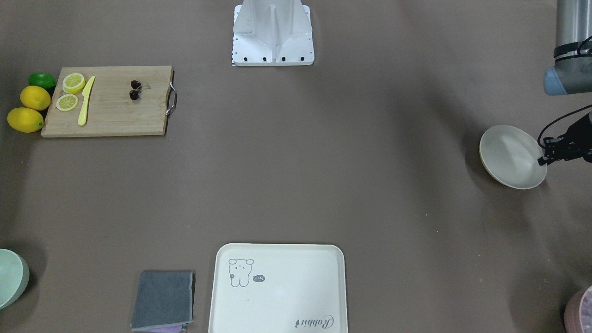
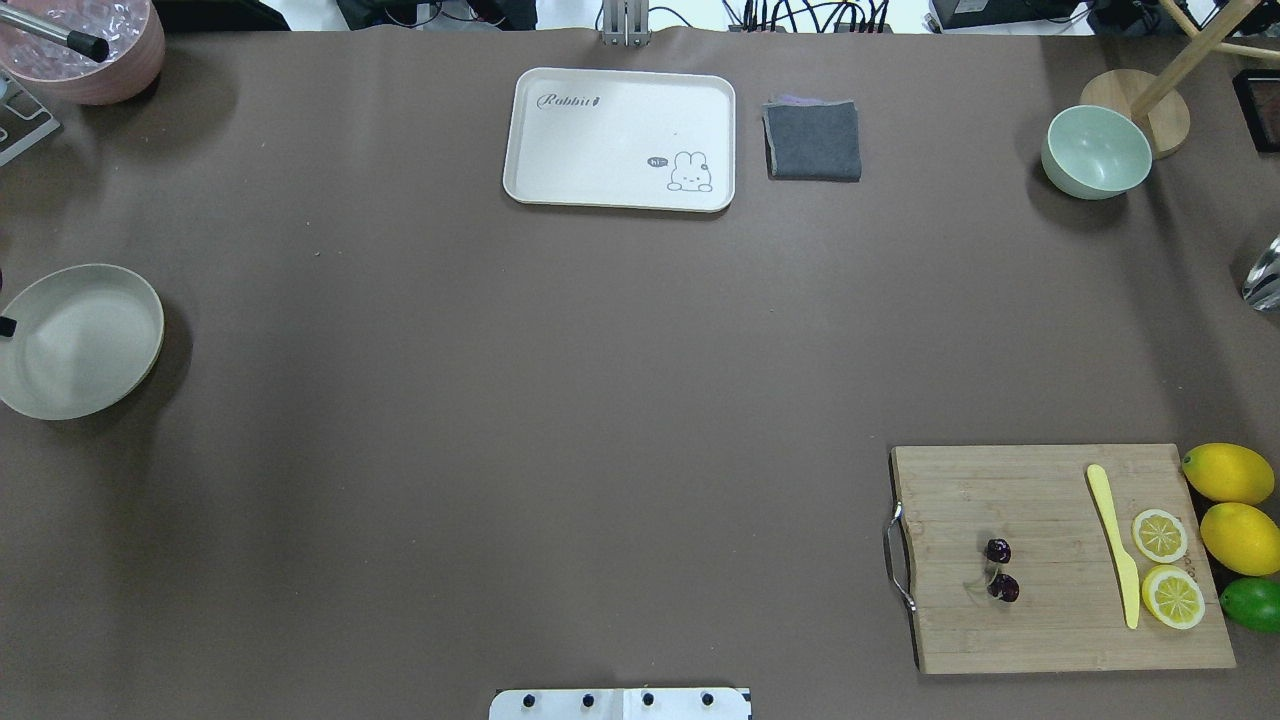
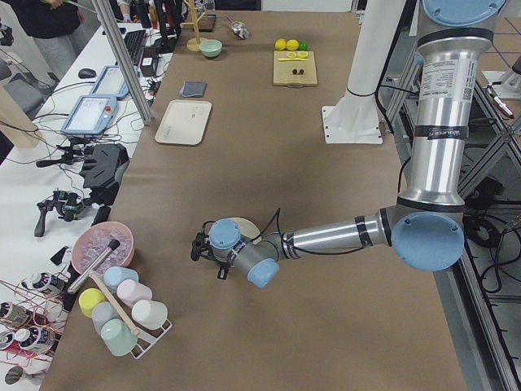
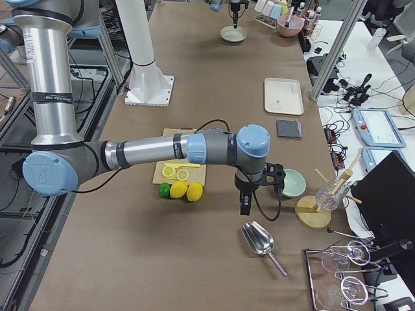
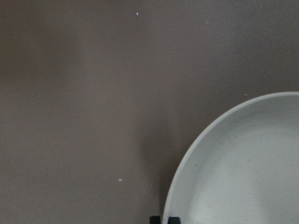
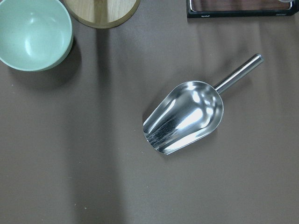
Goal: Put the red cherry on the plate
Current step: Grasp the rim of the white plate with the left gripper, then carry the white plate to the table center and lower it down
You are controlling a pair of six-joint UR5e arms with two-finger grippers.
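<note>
The red cherry (image 2: 1003,587) lies on the cutting board (image 2: 1050,630) by the surface's robot-side right corner. The wrist and front views show the left pincer (image 5: 164,220) clenched on the plate (image 5: 243,177) rim (right pincer (image 4: 245,206): cannot tell).

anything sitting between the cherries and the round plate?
Nothing: past the cutting board under the red cherry, bare table runs to the plate, per the overhead view.
</note>
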